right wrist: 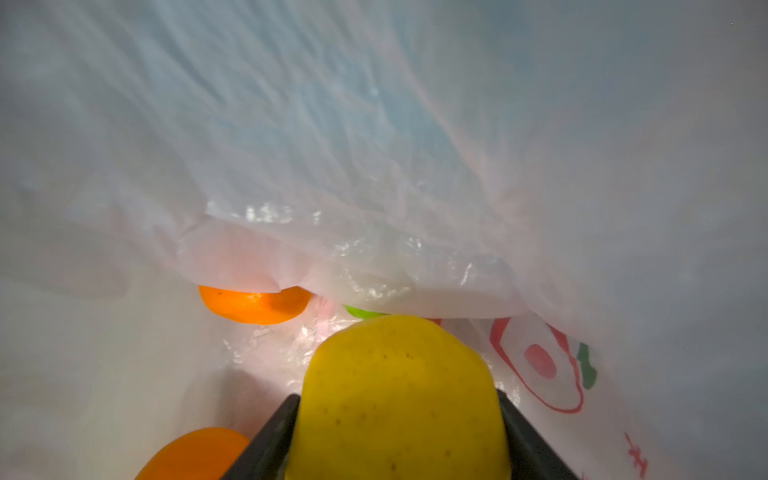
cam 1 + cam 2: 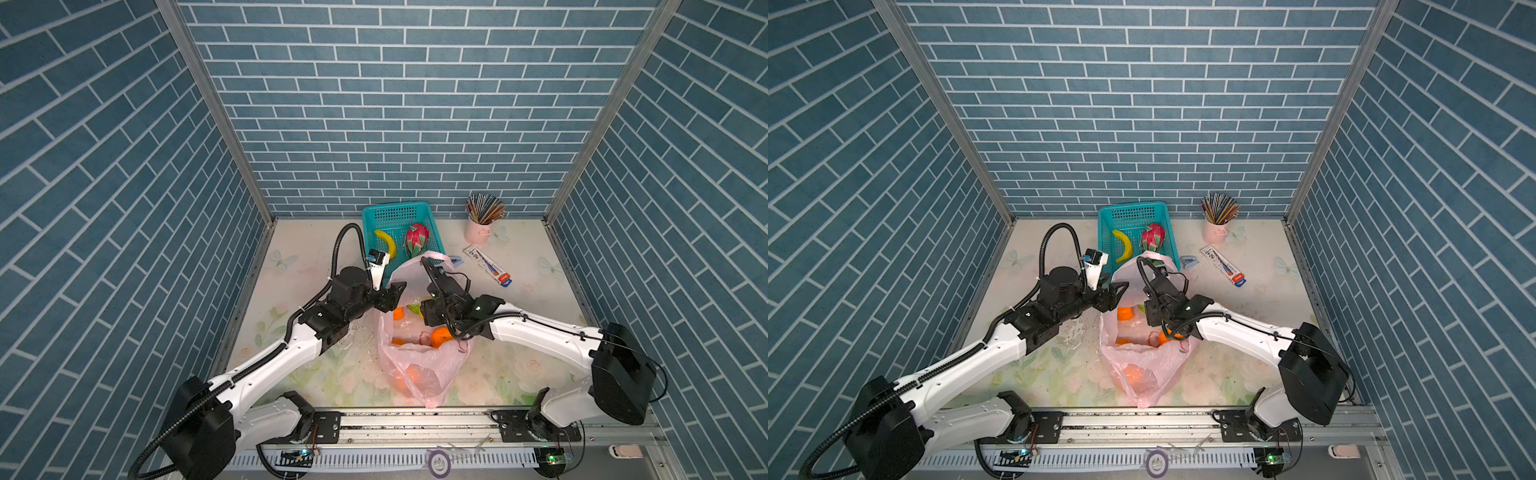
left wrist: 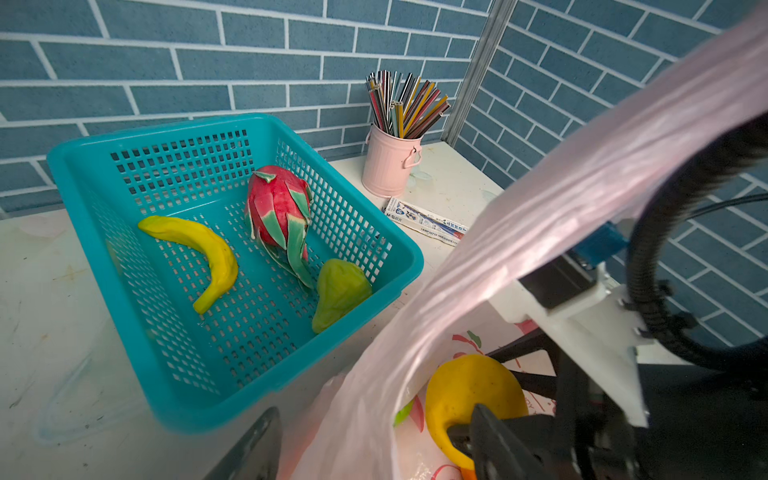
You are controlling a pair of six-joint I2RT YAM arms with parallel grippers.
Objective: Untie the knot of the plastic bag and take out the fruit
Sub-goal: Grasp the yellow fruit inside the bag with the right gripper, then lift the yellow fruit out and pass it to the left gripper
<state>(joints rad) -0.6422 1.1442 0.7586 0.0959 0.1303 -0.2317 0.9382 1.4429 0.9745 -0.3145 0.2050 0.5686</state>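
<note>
The pink plastic bag (image 2: 419, 365) (image 2: 1142, 365) lies open-mouthed at mid table; no knot shows. Inside it, my right gripper (image 1: 398, 397) is shut on a yellow fruit (image 1: 399, 374) (image 3: 465, 386). Oranges (image 2: 441, 336) (image 1: 253, 305) and a green fruit (image 1: 363, 311) lie around it. My left gripper (image 3: 374, 415) (image 2: 392, 293) is open at the bag's left rim, with the bag's edge running between its spread jaws. A dragon fruit (image 2: 415, 240) (image 3: 278, 208) and a green fruit (image 3: 338, 291) sit in the teal basket (image 2: 374, 216) (image 3: 158, 126).
A yellow banana (image 3: 199, 253) also lies in the basket, just behind the bag. A pink cup of sticks (image 2: 482, 224) stands at the back right. A flat printed box (image 2: 486, 266) and a small blue clip (image 2: 456, 261) lie right of the basket.
</note>
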